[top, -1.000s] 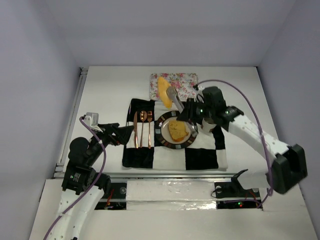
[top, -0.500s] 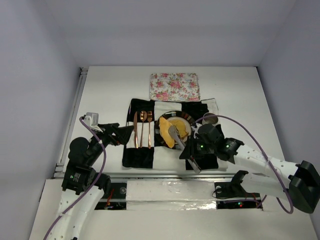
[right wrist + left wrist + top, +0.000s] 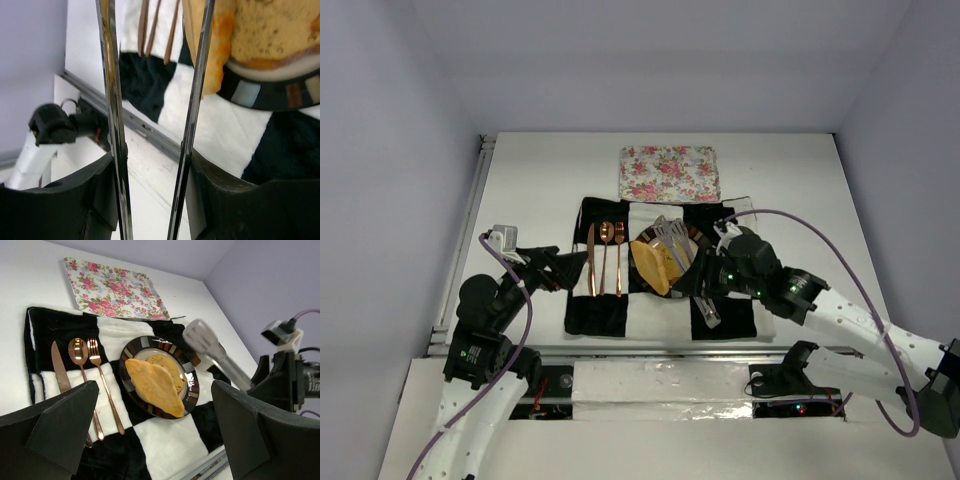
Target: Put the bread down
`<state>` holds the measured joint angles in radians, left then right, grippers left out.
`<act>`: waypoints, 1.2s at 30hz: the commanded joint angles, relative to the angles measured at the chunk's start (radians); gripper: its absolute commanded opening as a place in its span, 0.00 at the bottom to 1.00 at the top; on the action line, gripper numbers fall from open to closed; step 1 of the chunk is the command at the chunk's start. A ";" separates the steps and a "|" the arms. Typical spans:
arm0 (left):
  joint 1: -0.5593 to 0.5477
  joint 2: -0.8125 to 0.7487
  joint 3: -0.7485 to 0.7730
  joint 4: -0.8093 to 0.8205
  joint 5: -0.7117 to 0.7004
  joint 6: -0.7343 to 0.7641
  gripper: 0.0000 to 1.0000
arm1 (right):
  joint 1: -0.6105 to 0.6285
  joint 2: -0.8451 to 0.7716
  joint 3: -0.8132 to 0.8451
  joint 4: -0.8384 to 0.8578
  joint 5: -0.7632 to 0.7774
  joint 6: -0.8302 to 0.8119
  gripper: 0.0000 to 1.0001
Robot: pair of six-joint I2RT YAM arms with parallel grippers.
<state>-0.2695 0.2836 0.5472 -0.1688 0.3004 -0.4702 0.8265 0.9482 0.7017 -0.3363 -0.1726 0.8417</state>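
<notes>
- Here, seen from the left wrist, the bread [image 3: 152,384] lay on the striped-rimmed plate [image 3: 192,388]. One golden slice sat partly over the other, its near corner reaching the plate's near rim. The left gripper [image 3: 154,390] stood spread wide and held nothing. A pair of metal tongs [image 3: 220,360] reached in from the right, their flat tip above the plate's far-right rim. Left of the plate a copper fork [image 3: 102,385], spoon [image 3: 80,357] and knife [image 3: 60,370] lay side by side on the black-and-white checked mat [image 3: 165,445]. The fork was nearest the plate and the knife farthest. Beyond the plate a floral tray [image 3: 112,287] rested on the white table [image 3: 30,275].
- From the overhead camera, the plate sat near the middle of the checked mat, both slices on it, the upper one toward the plate's left side. The right gripper [image 3: 700,278] hung just right of the plate. The tongs in its grasp crossed the plate's right half, their tip over the far rim. The left gripper pointed toward the plate from well to its left, short of the cutlery.
- From the right wrist, the right gripper's black fingers [image 3: 102,185] pressed on the outsides of the tongs' two arms. The arms themselves stood apart with nothing caught between them. An orange-brown crust edge showed just past one arm, overhanging the plate's rim, with the paler slice behind it on the plate.
</notes>
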 commanded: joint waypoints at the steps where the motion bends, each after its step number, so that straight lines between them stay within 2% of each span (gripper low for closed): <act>1: -0.007 -0.017 -0.007 0.048 0.020 0.013 0.96 | 0.006 -0.032 0.077 -0.041 0.116 -0.009 0.51; 4: -0.007 -0.026 -0.009 0.049 0.025 0.016 0.96 | -0.009 -0.010 0.174 -0.096 0.243 -0.044 0.48; 7: -0.007 -0.038 -0.010 0.054 0.031 0.019 0.96 | -0.149 0.055 0.304 -0.185 0.268 -0.159 0.47; 8: -0.007 -0.041 -0.010 0.054 0.032 0.018 0.97 | -0.209 0.075 0.332 -0.194 0.253 -0.188 0.46; 11: -0.007 -0.064 -0.012 0.057 0.032 0.019 0.97 | -0.514 0.182 0.419 -0.204 0.193 -0.285 0.44; 16: -0.007 -0.086 -0.010 0.058 0.036 0.019 0.97 | -0.761 0.452 0.530 -0.147 0.098 -0.309 0.43; 18: -0.007 -0.084 -0.012 0.058 0.040 0.021 0.97 | -0.794 0.599 0.577 -0.142 0.113 -0.329 0.43; 21: -0.007 -0.084 -0.013 0.060 0.052 0.024 0.97 | -0.851 0.732 0.654 -0.161 0.149 -0.384 0.43; 26: -0.007 -0.084 -0.015 0.069 0.068 0.025 0.97 | -0.931 0.863 0.700 -0.190 0.216 -0.510 0.43; 31: -0.007 -0.083 -0.016 0.075 0.077 0.028 0.97 | -0.949 0.958 0.755 -0.199 0.248 -0.608 0.44; 34: -0.007 -0.081 -0.016 0.075 0.078 0.027 0.97 | -0.949 1.018 0.795 -0.204 0.265 -0.639 0.48; 36: -0.007 -0.080 -0.016 0.075 0.078 0.028 0.97 | -0.949 1.063 0.814 -0.210 0.278 -0.650 0.56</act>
<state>-0.2695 0.2108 0.5362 -0.1535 0.3626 -0.4549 -0.1276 1.9762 1.4582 -0.5465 0.0681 0.2584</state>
